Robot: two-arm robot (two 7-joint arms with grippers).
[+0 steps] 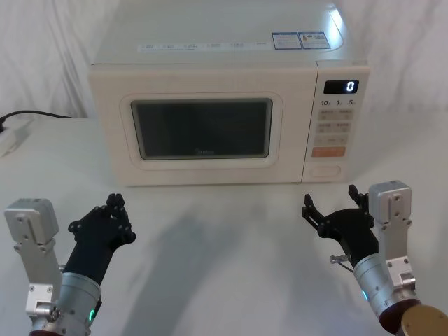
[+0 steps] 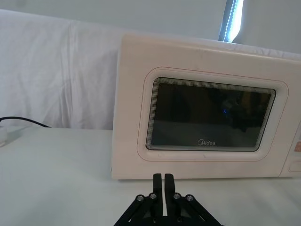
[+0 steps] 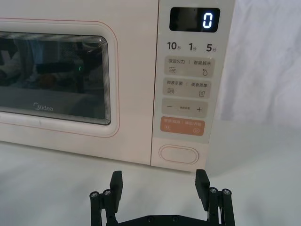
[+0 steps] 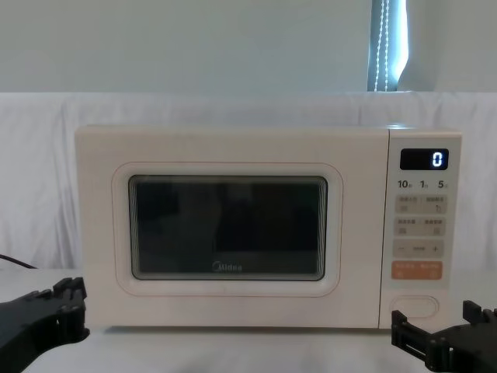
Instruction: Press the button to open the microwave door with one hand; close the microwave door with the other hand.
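The cream microwave stands at the back of the table with the microwave door (image 1: 203, 126) (image 2: 211, 117) (image 3: 70, 70) (image 4: 225, 225) closed flat against its front. The pill-shaped button (image 1: 325, 170) (image 3: 178, 154) (image 4: 414, 305) sits at the bottom of the control panel, untouched. My right gripper (image 1: 332, 203) (image 3: 159, 186) (image 4: 435, 326) hovers open just in front of and below the button, clear of it. My left gripper (image 1: 115, 210) (image 2: 162, 181) (image 4: 66, 299) is shut and empty, low over the table in front of the door's left part.
An orange button (image 1: 328, 151) lies just above the pill button, under grey pads and a display reading 0. A black cable (image 1: 35, 114) runs along the table at the far left. White cloth covers the table and hangs behind.
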